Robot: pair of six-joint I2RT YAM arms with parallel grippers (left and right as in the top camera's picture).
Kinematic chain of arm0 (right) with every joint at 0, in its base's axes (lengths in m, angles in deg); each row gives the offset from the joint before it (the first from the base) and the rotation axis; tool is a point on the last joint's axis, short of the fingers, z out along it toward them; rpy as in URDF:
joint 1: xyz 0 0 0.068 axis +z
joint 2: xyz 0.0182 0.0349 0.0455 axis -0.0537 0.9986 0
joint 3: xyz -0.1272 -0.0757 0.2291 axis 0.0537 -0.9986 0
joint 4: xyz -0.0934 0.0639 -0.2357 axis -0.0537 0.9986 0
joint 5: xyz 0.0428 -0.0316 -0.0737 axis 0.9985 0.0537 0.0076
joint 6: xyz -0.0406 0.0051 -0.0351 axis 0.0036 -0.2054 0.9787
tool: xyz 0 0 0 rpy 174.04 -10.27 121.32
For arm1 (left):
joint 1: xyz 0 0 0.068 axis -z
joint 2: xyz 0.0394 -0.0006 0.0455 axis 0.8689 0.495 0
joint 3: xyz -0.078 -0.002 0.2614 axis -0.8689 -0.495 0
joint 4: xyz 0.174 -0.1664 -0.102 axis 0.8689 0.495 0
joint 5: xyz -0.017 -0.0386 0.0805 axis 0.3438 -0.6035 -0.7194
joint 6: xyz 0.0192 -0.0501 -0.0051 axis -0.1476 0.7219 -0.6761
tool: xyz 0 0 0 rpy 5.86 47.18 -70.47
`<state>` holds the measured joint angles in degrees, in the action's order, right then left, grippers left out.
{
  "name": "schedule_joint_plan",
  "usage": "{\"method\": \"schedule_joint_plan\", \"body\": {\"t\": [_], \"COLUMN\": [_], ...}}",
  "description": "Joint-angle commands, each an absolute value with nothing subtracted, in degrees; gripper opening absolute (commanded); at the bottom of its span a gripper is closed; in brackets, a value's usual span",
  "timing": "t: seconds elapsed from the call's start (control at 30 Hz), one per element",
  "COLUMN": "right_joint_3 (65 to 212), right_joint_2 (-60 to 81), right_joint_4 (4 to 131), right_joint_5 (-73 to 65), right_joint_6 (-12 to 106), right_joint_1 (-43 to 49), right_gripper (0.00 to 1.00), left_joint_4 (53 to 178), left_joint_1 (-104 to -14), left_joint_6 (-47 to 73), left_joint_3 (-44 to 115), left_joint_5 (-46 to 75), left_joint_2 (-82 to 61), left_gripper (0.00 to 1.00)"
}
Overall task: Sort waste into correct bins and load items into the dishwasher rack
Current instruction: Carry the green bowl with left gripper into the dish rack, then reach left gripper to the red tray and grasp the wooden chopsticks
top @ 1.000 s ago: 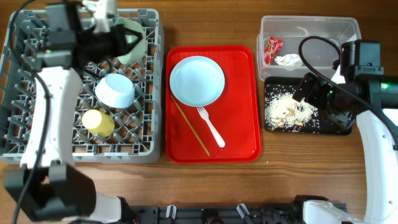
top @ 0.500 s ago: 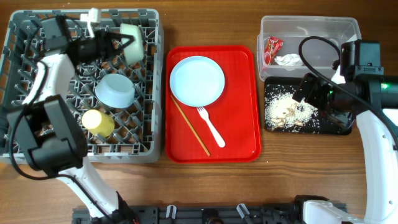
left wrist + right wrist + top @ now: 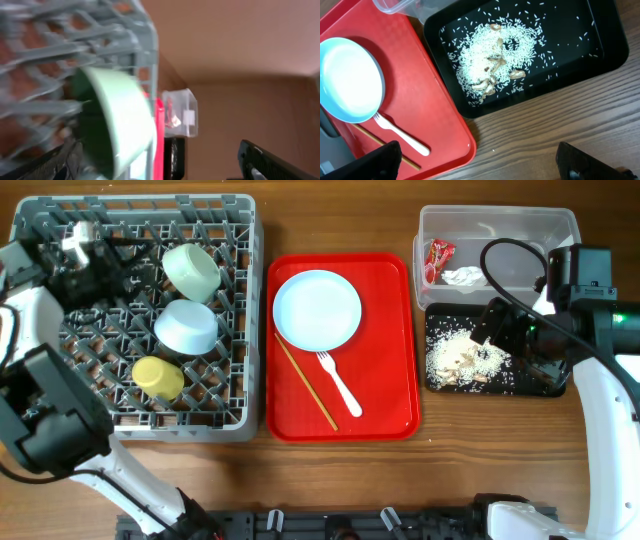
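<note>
The grey dishwasher rack (image 3: 60, 395) at the left holds a pale green bowl (image 3: 192, 272) on its side, a pale blue bowl (image 3: 186, 327) and a yellow cup (image 3: 157, 377). My left gripper (image 3: 122, 262) hangs open over the rack's back left, just left of the green bowl (image 3: 120, 120), holding nothing. A pale blue plate (image 3: 317, 309) lies on the red tray (image 3: 385, 415). The clear tub (image 3: 497, 230) holds a red wrapper (image 3: 438, 258) and a white tissue (image 3: 464, 276). Rice scraps (image 3: 463, 358) lie in the black tray (image 3: 530, 385). Above it my right gripper (image 3: 497, 328) stands open and empty.
A white plastic fork (image 3: 338, 383) and a wooden chopstick (image 3: 305, 383) lie on the red tray beside the plate. In the right wrist view, bare wooden table (image 3: 535, 135) shows between the red tray (image 3: 435, 115) and the black tray (image 3: 600, 55).
My left gripper has opened, let go of the green bowl and drawn back to the left. The bowl now rests in the rack. The right arm has not moved.
</note>
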<state>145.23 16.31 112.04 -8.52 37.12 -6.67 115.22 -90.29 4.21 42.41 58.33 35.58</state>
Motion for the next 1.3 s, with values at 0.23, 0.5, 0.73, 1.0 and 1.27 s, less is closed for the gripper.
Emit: {"method": "schedule_joint_plan", "body": {"t": [0.23,0.5,0.73,1.0,1.27], "right_joint_3": [144.9,144.9,144.9,144.9,144.9], "right_joint_2": [16.1,16.1,16.1,16.1,16.1], "right_joint_4": [112.1,112.1,112.3,112.3,112.5], "right_joint_5": [-9.5,-9.5,-9.5,-9.5,-9.5], "right_joint_6": [38.3,38.3,38.4,38.4,38.4], "right_joint_1": [-6.8,-6.8,-6.8,-6.8,-6.8], "right_gripper": [1.00,1.00,1.00,1.00,1.00], "left_joint_4": [127.9,148.9,150.6,146.6,141.3], "left_joint_1": [-89.8,-58.8,-38.4,-25.5,-24.2], "left_joint_6": [3.9,12.9,28.8,40.4,41.4], "left_joint_3": [42.7,42.6,41.3,35.0,31.1], "left_joint_5": [42.3,8.5,-4.6,-11.4,-8.6], "left_joint_2": [19.3,8.7,12.4,22.2,30.0], "left_gripper": [1.00,1.00,1.00,1.00,1.00]}}
